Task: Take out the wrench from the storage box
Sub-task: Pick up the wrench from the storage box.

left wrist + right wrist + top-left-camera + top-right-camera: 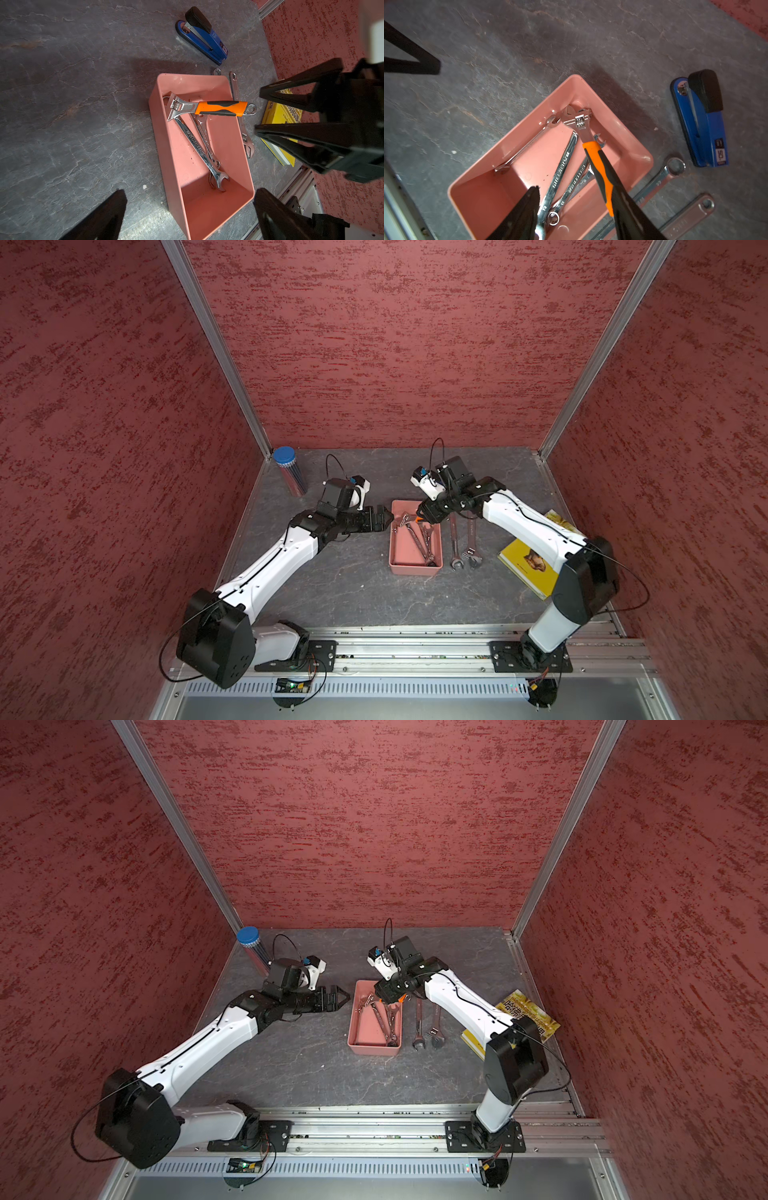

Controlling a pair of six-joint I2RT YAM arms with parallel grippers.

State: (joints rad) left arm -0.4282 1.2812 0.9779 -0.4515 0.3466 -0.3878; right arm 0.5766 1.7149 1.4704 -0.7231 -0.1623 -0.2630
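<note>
I see right arm (pixel 523 518) bent down over storage box (pixel 415 570), right fingers (pixel 311 131) parted, orange-handled adjustable wrench (pixel 220 107) ungripped; left fingers (pixel 104 218) wide, level beside box.

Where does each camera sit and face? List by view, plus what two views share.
Top views: high over the front rail, looking down and back at the table; both arms, left gripper and right gripper show.
Left wrist: on the left arm, looking down at the box; its own fingers show.
Right wrist: on the right arm, looking down into the box; its own fingers show.
Shared: both wrist views catch box, orange wrench and stapler.
</note>
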